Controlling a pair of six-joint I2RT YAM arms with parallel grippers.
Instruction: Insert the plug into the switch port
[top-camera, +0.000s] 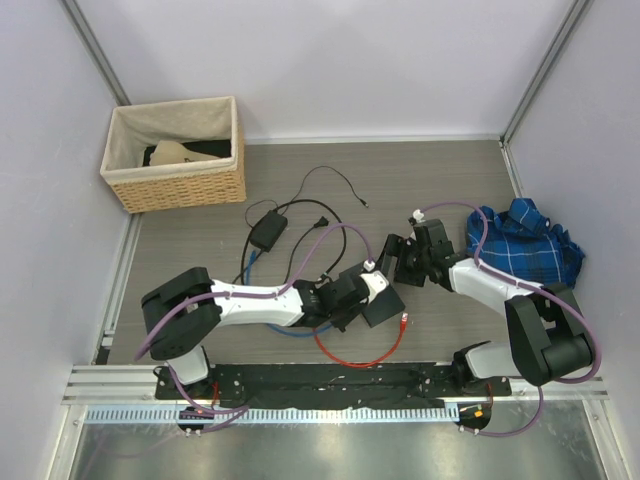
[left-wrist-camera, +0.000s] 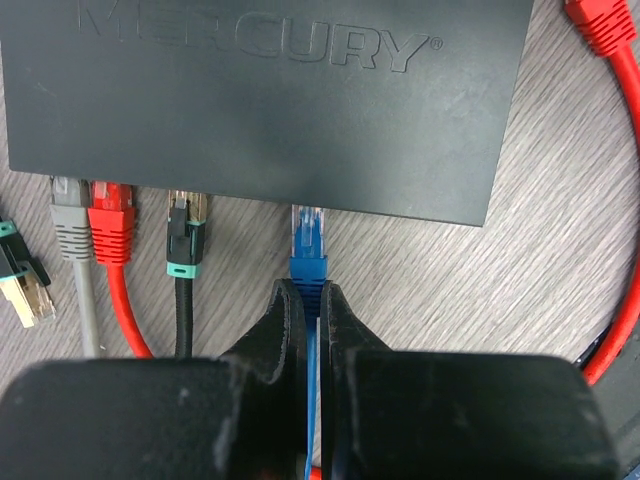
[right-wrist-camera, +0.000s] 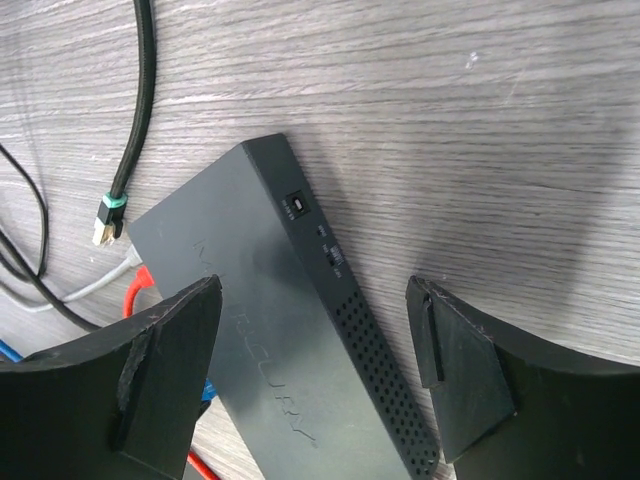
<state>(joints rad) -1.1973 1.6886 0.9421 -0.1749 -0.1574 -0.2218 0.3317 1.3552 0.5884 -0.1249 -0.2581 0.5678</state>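
Observation:
The switch is a flat dark box marked MERCURY, with its port side facing my left wrist camera. My left gripper is shut on the blue plug, gripping its boot. The plug's clear tip meets the switch's front edge, right of a grey plug, a red plug and a black-and-teal plug that sit at the ports. How deep the blue tip sits I cannot tell. My right gripper is open, its fingers spread above the switch's far end, holding nothing.
A loose teal-and-beige plug lies left of the ports. A red cable loops near the front rail. A black power brick with cords sits behind, a wicker basket at the back left, a blue cloth at the right.

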